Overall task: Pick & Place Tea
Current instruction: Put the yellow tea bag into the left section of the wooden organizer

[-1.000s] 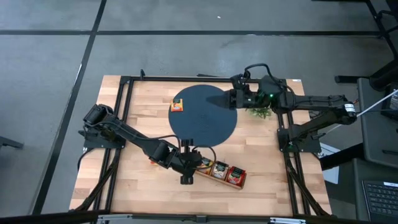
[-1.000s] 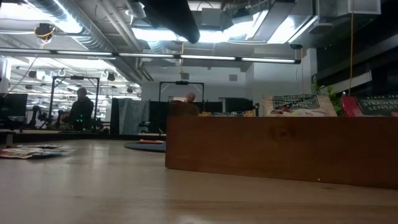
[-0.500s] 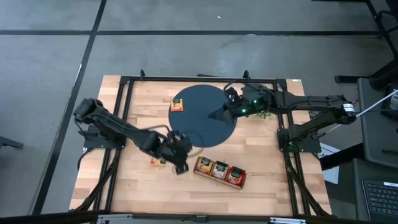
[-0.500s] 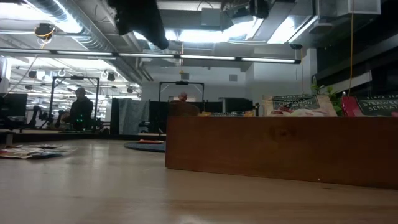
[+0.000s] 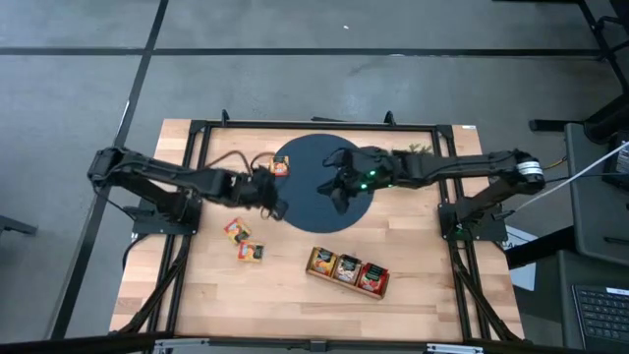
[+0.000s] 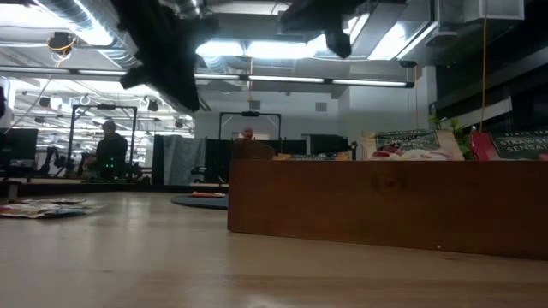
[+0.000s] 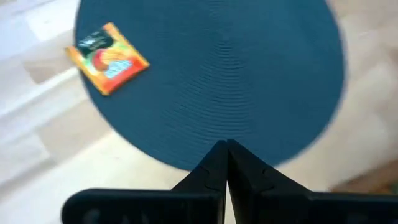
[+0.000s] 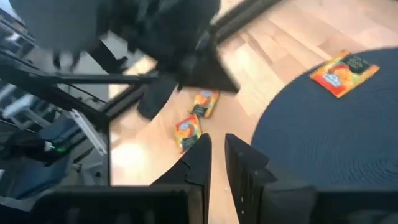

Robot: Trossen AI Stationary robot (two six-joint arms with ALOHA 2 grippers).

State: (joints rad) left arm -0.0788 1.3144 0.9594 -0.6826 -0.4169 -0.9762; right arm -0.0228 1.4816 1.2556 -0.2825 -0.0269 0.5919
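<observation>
An orange tea packet (image 5: 281, 167) lies at the round dark mat's (image 5: 314, 211) far-left rim; two more packets (image 5: 243, 241) sit on bare desk (image 5: 423, 275) well left of the wooden tray (image 5: 347, 270). Left tool (image 5: 278, 200) hovers pinched shut, empty, at the mat's left edge. Right tool (image 5: 334, 187), fingers slightly parted, empty, hangs over the mat.

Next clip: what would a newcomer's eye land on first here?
The big round dark-blue mat in the middle of the light wooden table, with one orange-yellow tea packet at its left edge. Both dark arms meet over it: left gripper with jaws shut, right gripper with jaws slightly apart, neither holding anything. Nearer the front, the long brown wooden tray holds packets, and two loose packets lie on the table left of it.
</observation>
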